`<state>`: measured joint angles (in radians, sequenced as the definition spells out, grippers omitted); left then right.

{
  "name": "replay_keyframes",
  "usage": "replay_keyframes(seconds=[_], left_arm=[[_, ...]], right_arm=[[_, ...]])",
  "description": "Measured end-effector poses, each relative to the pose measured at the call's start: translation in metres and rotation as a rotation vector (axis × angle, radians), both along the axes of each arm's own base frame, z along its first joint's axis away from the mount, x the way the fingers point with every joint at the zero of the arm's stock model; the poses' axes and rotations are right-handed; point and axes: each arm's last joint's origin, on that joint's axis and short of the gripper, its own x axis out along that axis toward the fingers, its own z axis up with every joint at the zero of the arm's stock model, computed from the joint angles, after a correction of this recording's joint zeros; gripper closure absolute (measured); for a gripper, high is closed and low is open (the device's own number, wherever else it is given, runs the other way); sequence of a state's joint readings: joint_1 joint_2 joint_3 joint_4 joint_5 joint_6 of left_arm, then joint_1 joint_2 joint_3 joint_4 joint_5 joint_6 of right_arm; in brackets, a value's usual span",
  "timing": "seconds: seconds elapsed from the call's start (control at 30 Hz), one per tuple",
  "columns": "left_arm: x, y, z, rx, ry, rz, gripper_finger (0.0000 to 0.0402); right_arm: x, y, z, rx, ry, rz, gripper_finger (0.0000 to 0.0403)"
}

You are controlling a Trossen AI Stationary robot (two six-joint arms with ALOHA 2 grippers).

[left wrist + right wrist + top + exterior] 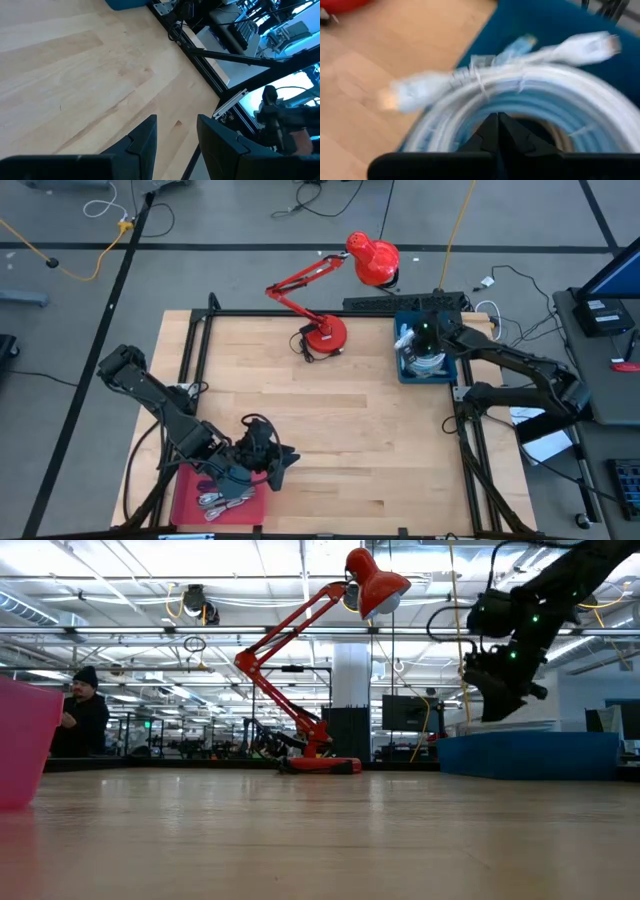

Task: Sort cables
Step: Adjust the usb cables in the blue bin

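Note:
Coiled white and light-blue cables (425,360) lie in a blue bin (405,370) at the table's far right. In the right wrist view the coil (520,85) fills the picture. My right gripper (498,120) is shut and hangs above the coil's middle. The low view shows it (497,705) raised clear above the bin (530,755). Short grey and purple bundled cables (222,498) lie in a pink tray (190,498) at the near left. My left gripper (176,135) is open and empty, just right of that tray (25,745), pointing toward the table's right.
A red desk lamp stands with its base (325,335) at the far middle, and its head (372,260) reaches beyond the far edge. A black power strip (400,302) lies along the far edge. Bare wood (350,430) spreads between the arms. A person (85,710) sits behind the table.

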<state>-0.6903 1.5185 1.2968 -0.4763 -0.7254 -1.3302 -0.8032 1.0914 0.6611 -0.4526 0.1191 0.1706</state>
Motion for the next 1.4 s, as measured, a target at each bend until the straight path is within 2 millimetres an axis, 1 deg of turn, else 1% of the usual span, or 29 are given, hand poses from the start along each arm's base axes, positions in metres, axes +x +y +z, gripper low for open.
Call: replay_keyframes(seconds=[0.07,0.13,0.5,0.7,0.9,1.27,1.4], left_arm=[[0.001,0.001,0.0,0.006,0.001,0.0,0.0261],[0.001,0.002,0.0,0.012,0.002,0.0,0.0261],[0.002,0.002,0.0,0.022,0.004,-0.005,0.0261],[0.001,0.002,0.0,0.022,0.004,-0.006,0.0261],[0.001,0.001,0.0,0.018,0.006,-0.012,0.0261],[0.0,0.0,0.0,0.01,0.0,-0.014,0.0261],[0.0,0.0,0.0,0.016,-0.001,-0.012,0.0261]], right_arm=[[0.001,-0.001,0.007,-0.016,-0.013,-0.002,0.0403],[0.0,0.0,0.01,-0.007,-0.002,-0.002,0.0403],[-0.008,0.005,0.004,0.04,0.114,-0.034,0.0403],[-0.016,0.012,-0.008,0.081,0.22,-0.055,0.0403],[-0.016,0.011,-0.007,0.074,0.214,-0.062,0.0403],[-0.02,0.01,-0.005,0.025,0.289,-0.162,0.0403],[-0.021,0.01,-0.004,0.028,0.294,-0.17,0.0403]])
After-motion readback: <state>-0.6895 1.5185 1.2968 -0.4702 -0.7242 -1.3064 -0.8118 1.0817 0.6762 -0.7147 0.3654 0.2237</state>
